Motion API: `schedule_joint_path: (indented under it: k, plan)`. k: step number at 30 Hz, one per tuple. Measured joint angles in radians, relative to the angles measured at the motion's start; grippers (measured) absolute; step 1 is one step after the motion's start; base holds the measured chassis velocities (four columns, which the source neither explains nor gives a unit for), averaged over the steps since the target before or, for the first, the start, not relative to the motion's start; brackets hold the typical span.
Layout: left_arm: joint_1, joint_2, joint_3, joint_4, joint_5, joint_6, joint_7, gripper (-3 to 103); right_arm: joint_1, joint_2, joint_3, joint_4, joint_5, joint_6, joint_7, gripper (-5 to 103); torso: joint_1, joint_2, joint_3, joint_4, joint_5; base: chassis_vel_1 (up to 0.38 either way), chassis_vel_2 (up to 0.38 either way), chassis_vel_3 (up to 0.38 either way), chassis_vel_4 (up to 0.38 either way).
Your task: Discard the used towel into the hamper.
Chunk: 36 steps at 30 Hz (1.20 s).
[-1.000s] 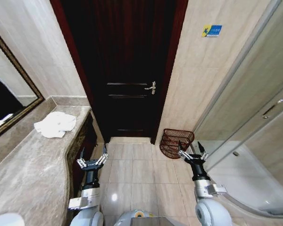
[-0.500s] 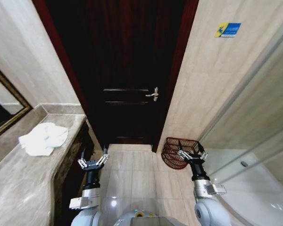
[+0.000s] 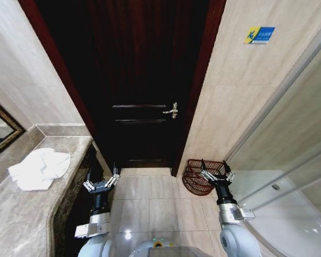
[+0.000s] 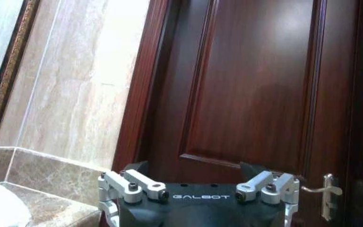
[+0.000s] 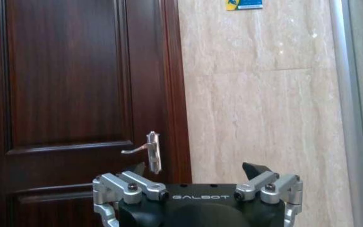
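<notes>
towel [image 3: 36, 168] is seen crumpled on the counter [image 3: 27, 214], to the left of and above the left gripper [image 3: 101, 183], which is held low beside the counter edge with fingers spread wide and empty. hamper [image 3: 201, 176] is set on the floor by the door [image 3: 139, 96], just past the right gripper [image 3: 214, 174], likewise wide and empty. left arm is judged nearer the towel.

Dark wooden door [image 3: 144, 80] straight ahead of both jaws — metal lever handle [image 3: 171, 111] on it. Marble bench [image 3: 27, 214] outboard of left jaws. Blue wall sign [image 3: 259, 35] high above right jaws.
</notes>
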Motion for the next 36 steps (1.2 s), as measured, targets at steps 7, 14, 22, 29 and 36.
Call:
schedule_joint_path:
  k: [7,14,22,29,36]
  plan:
    - [-0.001,0.000,-0.004,-0.006,-0.003,0.005,-0.003,98,0.002,-0.003,0.004,-0.006,0.002,0.001,0.001,100,0.001,0.000,0.000,0.0001,-0.0001,0.000,0.000,0.000,0.000]
    - [-0.001,0.000,-0.011,-0.013,-0.004,0.005,-0.005,98,0.009,-0.012,0.005,-0.007,0.006,-0.002,0.003,100,0.001,0.000,0.000,0.0001,-0.0001,0.045,0.035,0.037,0.043]
    - [0.000,0.000,-0.017,-0.017,-0.005,0.006,-0.012,98,0.014,-0.022,0.005,-0.008,0.030,-0.007,0.005,100,0.001,0.000,0.000,0.0002,-0.0001,0.089,0.087,0.075,0.083]
    - [0.002,0.000,-0.020,-0.019,-0.005,0.007,-0.013,98,0.017,-0.027,0.004,-0.012,0.047,-0.006,0.002,100,0.001,0.000,0.000,0.0001,-0.0002,0.111,0.113,0.118,0.111]
    - [0.002,0.000,-0.021,-0.019,-0.004,0.007,-0.014,98,0.024,-0.037,0.004,-0.016,0.062,-0.011,-0.002,100,0.001,0.000,0.000,0.0002,0.0001,0.118,0.125,0.138,0.138]
